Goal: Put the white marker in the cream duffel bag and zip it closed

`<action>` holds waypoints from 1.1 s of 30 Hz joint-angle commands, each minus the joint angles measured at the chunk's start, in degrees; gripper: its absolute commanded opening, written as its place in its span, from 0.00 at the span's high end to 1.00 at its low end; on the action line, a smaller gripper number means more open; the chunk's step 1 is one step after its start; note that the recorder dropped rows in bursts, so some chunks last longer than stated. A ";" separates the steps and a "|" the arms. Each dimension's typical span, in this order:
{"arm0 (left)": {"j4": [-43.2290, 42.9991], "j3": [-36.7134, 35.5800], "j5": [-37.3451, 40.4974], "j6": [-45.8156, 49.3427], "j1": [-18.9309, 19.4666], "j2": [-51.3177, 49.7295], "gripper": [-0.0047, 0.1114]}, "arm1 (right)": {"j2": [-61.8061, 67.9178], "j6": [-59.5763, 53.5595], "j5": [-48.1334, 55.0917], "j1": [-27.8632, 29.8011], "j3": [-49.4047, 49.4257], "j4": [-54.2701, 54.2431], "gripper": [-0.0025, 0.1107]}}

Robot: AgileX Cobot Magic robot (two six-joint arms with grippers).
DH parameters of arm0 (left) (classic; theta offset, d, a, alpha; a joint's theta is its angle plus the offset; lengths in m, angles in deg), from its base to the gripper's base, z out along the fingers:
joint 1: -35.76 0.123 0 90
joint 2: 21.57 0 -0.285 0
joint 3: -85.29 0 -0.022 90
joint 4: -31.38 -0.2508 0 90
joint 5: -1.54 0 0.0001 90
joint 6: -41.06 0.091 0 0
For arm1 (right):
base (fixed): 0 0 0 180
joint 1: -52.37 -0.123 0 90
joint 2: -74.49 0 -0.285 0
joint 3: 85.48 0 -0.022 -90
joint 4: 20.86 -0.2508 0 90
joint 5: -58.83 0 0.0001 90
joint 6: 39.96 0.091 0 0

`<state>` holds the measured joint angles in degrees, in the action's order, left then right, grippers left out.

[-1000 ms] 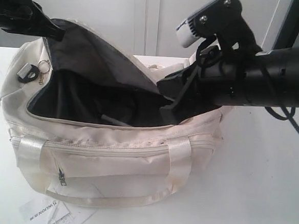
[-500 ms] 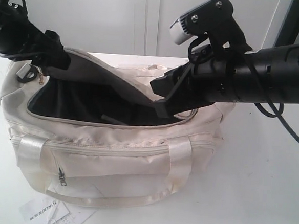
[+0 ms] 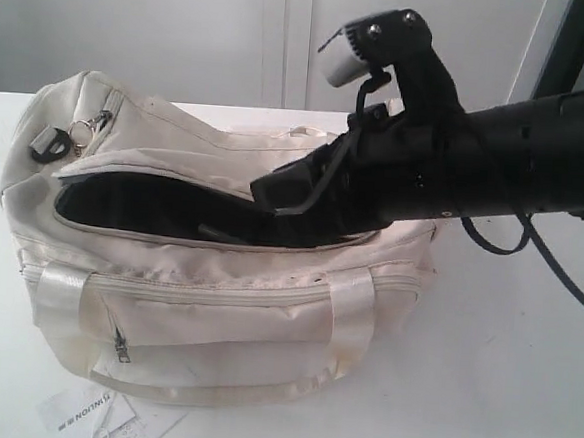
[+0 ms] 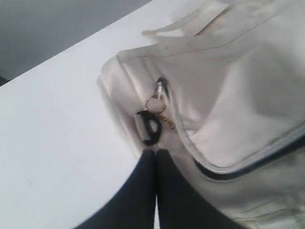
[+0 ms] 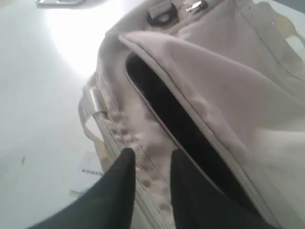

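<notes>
The cream duffel bag (image 3: 217, 294) lies on the white table with its curved top flap (image 3: 196, 152) dropped low. A narrow slit of black lining (image 3: 142, 209) still shows. A slim greyish stick (image 3: 219, 234), probably the white marker, lies dimly inside the slit. My right gripper (image 3: 270, 189) hovers over the right half of the slit. It is open, with nothing between its fingers (image 5: 151, 155). My left gripper (image 4: 156, 151) is shut and empty, its tips just short of the zip pull's black tag (image 4: 148, 130) and ring (image 4: 153, 102). The left arm is outside the exterior view.
A printed paper label (image 3: 98, 416) lies on the table (image 3: 522, 375) in front of the bag. Shiny strap handles (image 3: 350, 318) hang over the bag's front pocket. The zip pull with its tag (image 3: 52, 142) sits at the bag's left end.
The left arm let go of the flap and left the exterior view. The flap fell over the opening. The right gripper moved left along the slit.
</notes>
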<state>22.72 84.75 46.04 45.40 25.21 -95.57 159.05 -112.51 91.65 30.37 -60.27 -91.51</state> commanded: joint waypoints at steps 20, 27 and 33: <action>49.61 3.47 0.28 17.82 33.72 -22.49 0.89 | 21.66 31.43 4.36 -13.47 -30.27 28.97 0.98; 56.86 3.36 2.57 18.39 33.88 -26.66 0.37 | 24.53 30.19 0.22 -19.14 -31.26 30.35 0.98; 59.20 3.36 2.13 18.87 33.78 -30.48 0.32 | 26.21 30.76 -1.77 -20.25 -31.26 31.89 0.98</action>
<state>79.88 87.85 47.75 63.60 58.90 -125.42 185.23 -82.07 90.93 10.39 -91.31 -60.34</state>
